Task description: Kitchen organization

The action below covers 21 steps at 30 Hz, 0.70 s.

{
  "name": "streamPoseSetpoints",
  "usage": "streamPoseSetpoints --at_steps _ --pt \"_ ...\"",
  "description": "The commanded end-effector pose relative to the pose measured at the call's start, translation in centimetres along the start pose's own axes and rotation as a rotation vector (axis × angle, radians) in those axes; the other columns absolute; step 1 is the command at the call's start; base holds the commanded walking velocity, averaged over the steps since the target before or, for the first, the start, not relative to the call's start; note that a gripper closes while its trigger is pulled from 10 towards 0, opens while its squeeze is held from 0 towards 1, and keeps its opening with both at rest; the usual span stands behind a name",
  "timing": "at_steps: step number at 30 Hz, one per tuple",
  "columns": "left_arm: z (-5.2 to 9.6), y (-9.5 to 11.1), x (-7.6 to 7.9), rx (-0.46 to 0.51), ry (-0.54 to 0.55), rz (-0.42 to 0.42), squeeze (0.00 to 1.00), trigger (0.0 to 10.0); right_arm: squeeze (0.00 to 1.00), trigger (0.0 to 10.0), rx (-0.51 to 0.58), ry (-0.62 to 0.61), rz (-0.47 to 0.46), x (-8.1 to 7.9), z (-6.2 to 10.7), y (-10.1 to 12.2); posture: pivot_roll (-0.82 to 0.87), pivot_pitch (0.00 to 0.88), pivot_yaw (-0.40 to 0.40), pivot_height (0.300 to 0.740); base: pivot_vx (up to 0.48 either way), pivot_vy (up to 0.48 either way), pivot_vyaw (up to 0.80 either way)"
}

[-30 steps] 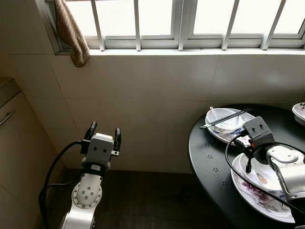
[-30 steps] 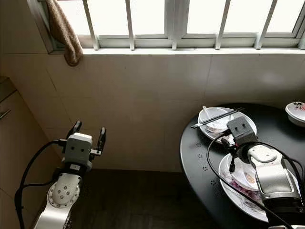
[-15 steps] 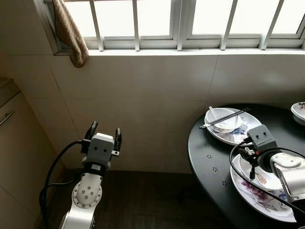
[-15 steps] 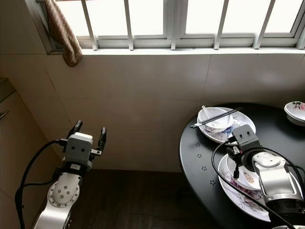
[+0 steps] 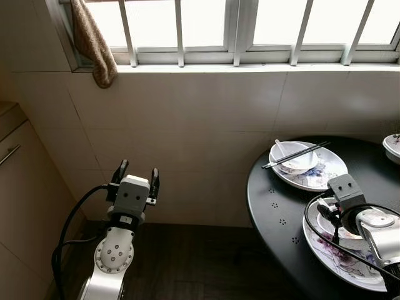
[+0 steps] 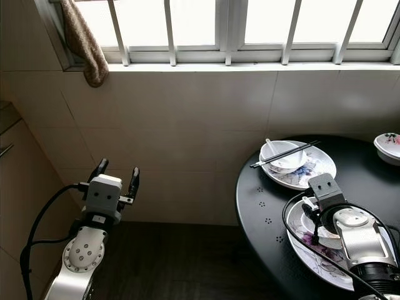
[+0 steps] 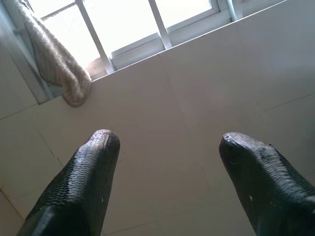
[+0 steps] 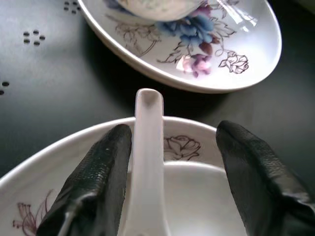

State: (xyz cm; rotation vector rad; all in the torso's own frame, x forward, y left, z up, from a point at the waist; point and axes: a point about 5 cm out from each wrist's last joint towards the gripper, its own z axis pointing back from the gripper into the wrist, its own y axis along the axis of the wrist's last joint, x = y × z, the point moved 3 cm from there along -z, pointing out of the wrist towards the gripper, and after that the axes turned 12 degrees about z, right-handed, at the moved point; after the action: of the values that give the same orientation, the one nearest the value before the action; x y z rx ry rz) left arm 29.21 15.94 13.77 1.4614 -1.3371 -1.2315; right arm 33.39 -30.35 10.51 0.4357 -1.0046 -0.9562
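tidying looks barely begun: my right gripper hangs open astride the spoon in the near bowl, gripping nothing, far plate untouched, left gripper open, idle.

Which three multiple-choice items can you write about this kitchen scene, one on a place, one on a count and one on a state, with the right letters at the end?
1. Where do the black chopsticks lie?
A. on the floor
B. across the small bowl on the far flowered plate
C. on the window sill

2. How many flowered plates stand on the round black table?
A. two
B. four
C. none

3. How does the right hand stand to the white spoon?
A. open, one finger on each side of the handle
B. shut and raised in front of the wall
C. pressed flat under the near plate

Answers: 1 B, the chopsticks rest on the bowl's rim. 2 A, one far plate and one near plate. 3 A, the wrist view shows a gap between the fingers and the handle.
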Motion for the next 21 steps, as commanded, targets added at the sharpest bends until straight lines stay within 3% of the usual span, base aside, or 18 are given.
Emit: streamPoseSetpoints --at_steps 1,3,12,17,21 --pt "-0.2 0.0 -0.3 0.003 -0.002 -0.016 0.0 10.0 0.0 10.0 0.108 -0.054 -0.047 1.2 0.3 2.6 -0.06 0.0 0.023 0.74 0.0 0.0 0.0" --pt "-0.3 0.0 -0.2 0.005 -0.006 -0.019 0.0 10.0 0.0 10.0 0.168 -0.067 -0.067 1.2 0.5 3.9 -0.06 0.0 0.023 0.74 0.0 0.0 0.0" --pt "-0.3 0.0 -0.2 0.006 -0.009 -0.024 0.0 10.0 0.0 10.0 0.15 -0.038 -0.069 0.0 0.4 3.6 -0.06 0.0 0.023 0.74 0.0 0.0 0.0" --pt "-0.2 -0.1 -0.2 0.003 -0.012 -0.026 0.0 10.0 0.0 10.0 0.148 -0.034 -0.12 0.6 1.0 3.9 -0.07 0.0 0.018 0.74 0.0 0.0 0.0" --pt "-0.2 -0.2 -0.2 0.003 -0.009 -0.024 0.0 10.0 0.0 10.0 0.116 -0.111 -0.14 1.9 1.6 3.5 -0.08 0.0 0.017 0.74 0.0 0.0 0.0"
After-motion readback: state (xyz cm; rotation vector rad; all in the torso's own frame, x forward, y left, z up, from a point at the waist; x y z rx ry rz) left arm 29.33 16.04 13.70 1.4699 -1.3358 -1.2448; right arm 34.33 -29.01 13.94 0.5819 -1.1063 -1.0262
